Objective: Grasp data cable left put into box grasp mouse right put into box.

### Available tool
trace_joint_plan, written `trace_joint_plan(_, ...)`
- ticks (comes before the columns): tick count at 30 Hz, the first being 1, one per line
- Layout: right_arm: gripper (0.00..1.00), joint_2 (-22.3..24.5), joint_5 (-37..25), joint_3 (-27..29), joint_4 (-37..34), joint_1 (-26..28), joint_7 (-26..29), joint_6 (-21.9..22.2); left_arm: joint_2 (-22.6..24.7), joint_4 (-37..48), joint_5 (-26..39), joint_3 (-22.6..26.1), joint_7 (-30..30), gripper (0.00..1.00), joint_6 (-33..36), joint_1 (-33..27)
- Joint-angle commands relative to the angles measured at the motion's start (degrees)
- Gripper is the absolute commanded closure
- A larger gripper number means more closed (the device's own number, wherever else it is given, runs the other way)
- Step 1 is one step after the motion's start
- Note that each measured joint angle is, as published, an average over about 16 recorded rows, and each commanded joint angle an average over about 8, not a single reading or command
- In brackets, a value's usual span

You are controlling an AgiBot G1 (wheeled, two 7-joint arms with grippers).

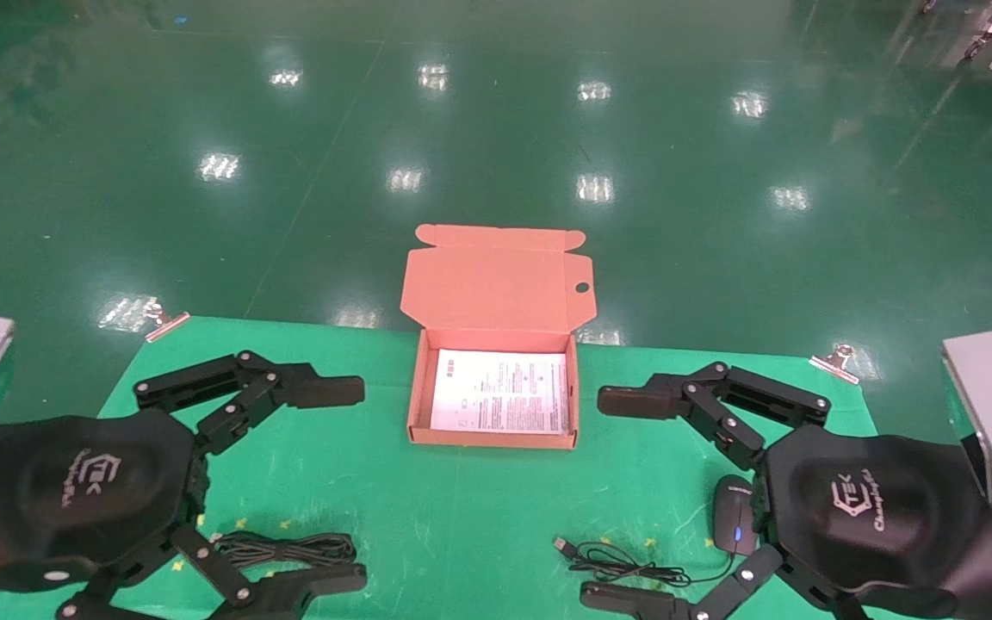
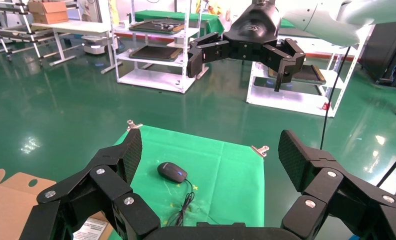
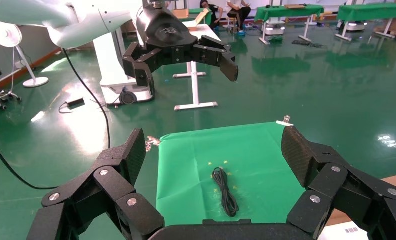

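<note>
The salmon-orange box (image 1: pixel 417 405) stands open at the table's far middle, lid up, with a white printed sheet inside. The data cable (image 1: pixel 285 547), a black oblong bundle, lies on the green cloth at the near left; it also shows in the right wrist view (image 3: pixel 225 197). The black mouse (image 1: pixel 734 514) with a blue-lit wheel lies at the near right, its cord and USB plug (image 1: pixel 561 543) trailing left; it also shows in the left wrist view (image 2: pixel 172 172). My left gripper (image 1: pixel 350 486) hovers open and empty over the cable. My right gripper (image 1: pixel 604 498) hovers open and empty over the mouse cord.
The green cloth (image 1: pixel 461 517) covers the table, held by binder clips at the far corners (image 1: pixel 164 320) (image 1: pixel 840 362). Beyond the table edges is shiny green floor. Shelving racks (image 2: pixel 156 45) stand far off on the floor.
</note>
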Motion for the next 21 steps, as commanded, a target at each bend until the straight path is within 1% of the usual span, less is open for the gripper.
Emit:
trace_joint_plan(1, 0.0, 0.0, 0.0, 0.0, 0.0, 0.0, 0.0, 0.0, 0.0, 0.0, 0.0, 0.0, 0.0, 0.0, 0.0, 0.0)
trace_joint_plan(21, 0.0, 0.0, -0.01, 0.01, 0.02, 0.01, -0.03, -0.01, 0.0, -0.03, 0.43, 0.19, 0.05, 0.0, -0.08, -0.18)
